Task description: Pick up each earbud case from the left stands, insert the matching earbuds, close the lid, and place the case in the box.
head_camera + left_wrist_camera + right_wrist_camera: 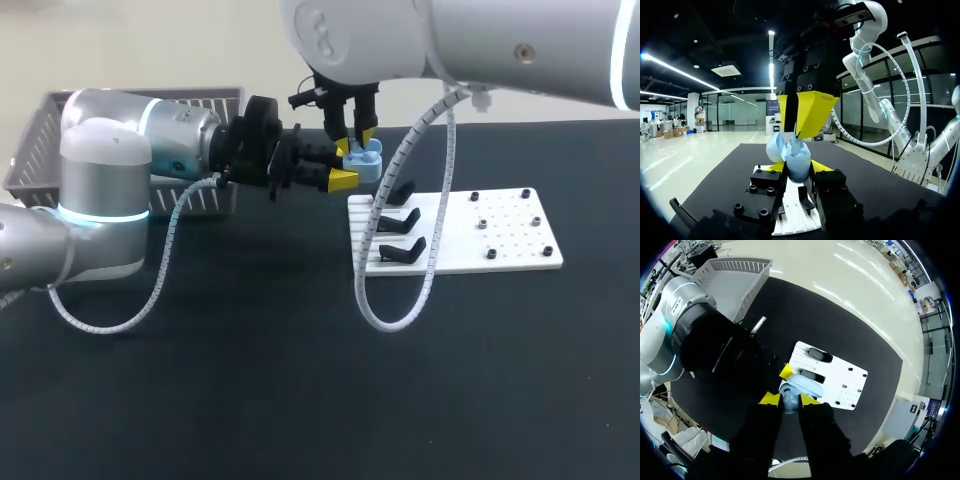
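A light blue earbud case (364, 160) hangs in the air above the far left corner of the white stand board (500, 235). My left gripper (345, 170) reaches in from the left and is shut on the case's lower body (792, 167) from both sides. From above, my right gripper (356, 142) comes straight down, and its yellow tips hold an earbud at the open case. In the left wrist view the right gripper (794, 131) hangs directly over the left gripper (796, 168). Three black stands (402, 222) on the board's left side stand bare. I see no other loose earbuds.
A grey slatted basket (40, 140) sits at the back left behind my left arm. The board's right half carries small black pegs (490, 253). My right arm's white cable (390, 300) loops down in front of the stands. Black tabletop lies open in front.
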You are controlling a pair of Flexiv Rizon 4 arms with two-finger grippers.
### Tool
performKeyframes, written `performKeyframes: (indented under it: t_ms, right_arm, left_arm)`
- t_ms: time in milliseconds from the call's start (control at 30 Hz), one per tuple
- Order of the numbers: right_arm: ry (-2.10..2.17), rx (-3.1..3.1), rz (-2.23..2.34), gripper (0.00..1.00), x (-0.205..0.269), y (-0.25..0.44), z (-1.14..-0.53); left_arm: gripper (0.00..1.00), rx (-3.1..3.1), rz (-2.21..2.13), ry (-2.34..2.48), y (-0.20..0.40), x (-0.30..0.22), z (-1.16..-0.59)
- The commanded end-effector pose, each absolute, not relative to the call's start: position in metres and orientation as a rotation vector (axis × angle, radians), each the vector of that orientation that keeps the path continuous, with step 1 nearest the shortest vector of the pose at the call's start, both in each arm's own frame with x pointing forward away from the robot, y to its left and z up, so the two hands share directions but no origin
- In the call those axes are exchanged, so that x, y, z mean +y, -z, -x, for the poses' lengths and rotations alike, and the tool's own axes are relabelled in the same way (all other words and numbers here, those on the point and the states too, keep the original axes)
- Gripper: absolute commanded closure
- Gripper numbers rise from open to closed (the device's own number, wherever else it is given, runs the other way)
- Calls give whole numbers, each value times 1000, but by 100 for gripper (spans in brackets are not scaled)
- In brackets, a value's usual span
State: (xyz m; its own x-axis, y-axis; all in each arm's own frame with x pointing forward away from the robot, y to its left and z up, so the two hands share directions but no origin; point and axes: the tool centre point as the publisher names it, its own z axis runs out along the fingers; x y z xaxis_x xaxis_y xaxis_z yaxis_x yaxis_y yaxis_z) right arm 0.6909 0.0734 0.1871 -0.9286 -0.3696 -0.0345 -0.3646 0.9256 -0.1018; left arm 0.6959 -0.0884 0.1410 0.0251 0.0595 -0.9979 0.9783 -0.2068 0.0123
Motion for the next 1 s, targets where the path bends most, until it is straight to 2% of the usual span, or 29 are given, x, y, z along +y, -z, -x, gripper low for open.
performKeyframes:
  t_ms: [33,767,800,833,867,900,1000]
  right_arm:
    - [146,3036,580,100,74,-186,-693]
    - [161,3055,572,100,71,-177,-698]
    - [165,3058,572,83,71,-177,-698]
    - [166,3058,563,57,70,-177,-698]
    - [163,3058,558,9,69,-178,-698]
    - [158,3058,555,0,68,-179,-698]
    - [144,3042,546,0,64,-186,-694]
  left_arm:
    - [100,1135,-1417,1315,-141,-88,-696]
    - [100,1135,-1417,1315,-141,-88,-696]
    - [100,1135,-1417,1315,-141,-88,-696]
    - [100,1135,-1417,1315,-141,-88,-696]
    - [100,1135,-1417,1315,-141,-88,-696]
    - [100,1135,-1417,1315,-141,-88,-696]
    - [100,1135,-1417,1315,-141,-88,-696]
